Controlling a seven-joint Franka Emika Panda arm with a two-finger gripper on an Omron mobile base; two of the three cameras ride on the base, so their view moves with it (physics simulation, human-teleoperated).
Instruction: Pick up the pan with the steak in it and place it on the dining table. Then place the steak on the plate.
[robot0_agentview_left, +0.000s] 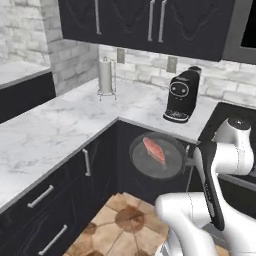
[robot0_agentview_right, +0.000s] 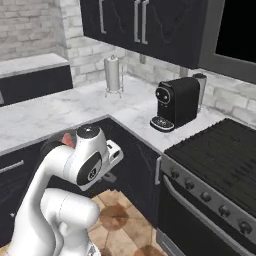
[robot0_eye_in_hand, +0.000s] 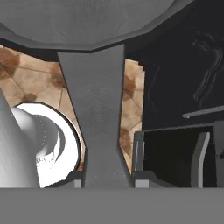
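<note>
The gripper is clamped on the handle of the pan: in the hand view the flat grey handle runs straight up from between the two finger tips to the pan's underside, and the fingers sit tight against its sides. So the hand is closed around the handle, holding the pan in the air over the tiled floor, in front of the dark navy cabinets — off any surface.

The steak lies flat inside the pan, slightly toward its far rim, and the pan looks roughly level in the left base view.

The step in hand, as I judge it, is the carry to the dining table. Doing it well means keeping the pan level so the steak does not slide out, moving smoothly since the grip is far out on a thin handle, and clearing the counter edge before lowering.

Beyond the pan, the white marble counter wraps around the corner; on it stand a black coffee machine and, further back, a paper towel holder. The stove sits to the right.
</note>
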